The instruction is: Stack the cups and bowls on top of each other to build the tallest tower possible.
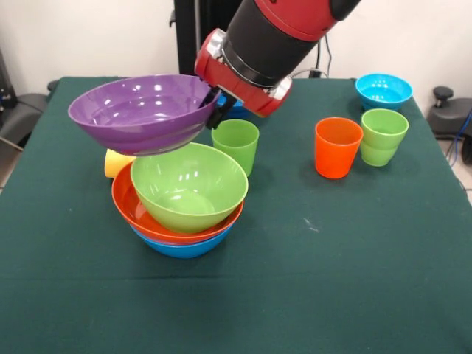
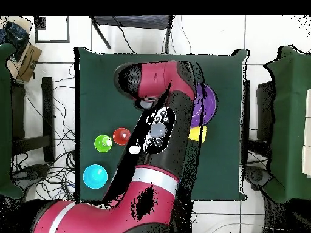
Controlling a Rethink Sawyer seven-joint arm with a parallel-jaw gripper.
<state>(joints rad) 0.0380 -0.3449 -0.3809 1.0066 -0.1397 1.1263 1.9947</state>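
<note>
My gripper (image 1: 215,105) is shut on the right rim of the large purple bowl (image 1: 140,112) and holds it tilted in the air, just above the tower. The tower (image 1: 184,214) is the blue bowl (image 1: 184,248) at the bottom, the orange bowl (image 1: 133,210) in it and the lime green bowl (image 1: 188,188) on top. The yellow cup (image 1: 116,162) peeks out behind the tower at the left. The green cup (image 1: 236,144) stands just behind it. In the overhead view the arm covers the tower; the purple bowl (image 2: 210,103) and the yellow cup (image 2: 197,134) show.
The orange cup (image 1: 337,147) and light green cup (image 1: 383,136) stand side by side at the right, with the turquoise bowl (image 1: 383,90) behind them. A sliver of a dark blue bowl (image 1: 238,113) shows behind my gripper. The table's front half is bare green cloth (image 1: 332,280).
</note>
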